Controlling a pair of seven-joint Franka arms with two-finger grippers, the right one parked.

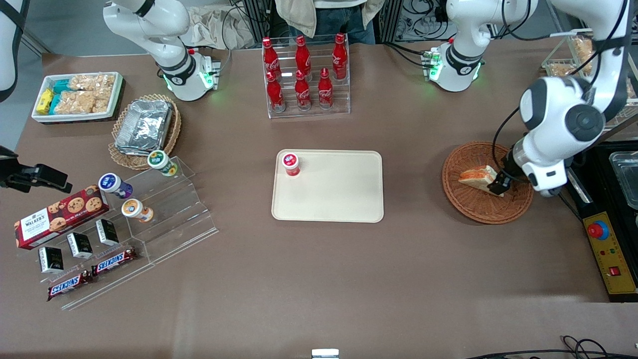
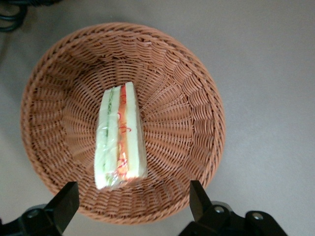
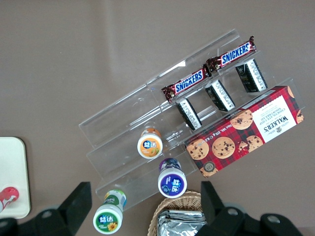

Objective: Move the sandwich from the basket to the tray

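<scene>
Pincer (image 2: 132, 206) wide open above sandwich (image 2: 120, 137) in basket (image 2: 192, 123), holding nothing.

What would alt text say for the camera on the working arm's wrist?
A wrapped sandwich lies in a round woven basket on a brown table. The gripper hovers open above the basket, its fingers wide apart.

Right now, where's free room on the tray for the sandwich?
Tray is bare except a red-capped cup in the corner nearest the cola rack. Sandwich lies in the basket, open gripper just above it.
</scene>
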